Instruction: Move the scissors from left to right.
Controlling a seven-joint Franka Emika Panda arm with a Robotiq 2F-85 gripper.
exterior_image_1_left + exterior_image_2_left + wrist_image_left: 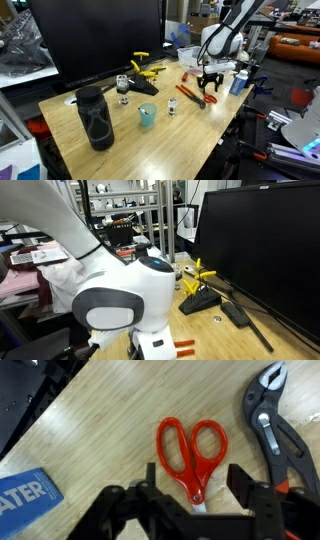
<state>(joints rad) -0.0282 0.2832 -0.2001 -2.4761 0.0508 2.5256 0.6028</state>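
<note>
In the wrist view, the blades of the small scissors with red-orange loop handles [190,452] disappear beneath the black gripper [194,482]. Its fingers stand spread, one on each side of the pivot. The scissors lie flat on the light wooden table [100,430], just beside dark grey pliers [268,415] cut off by the frame. In an exterior view, the white arm [120,300] hides most of the tabletop from us.

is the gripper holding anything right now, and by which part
nothing is held: the gripper is open, its fingers either side of the scissors, which lie flat on the wooden table
</note>
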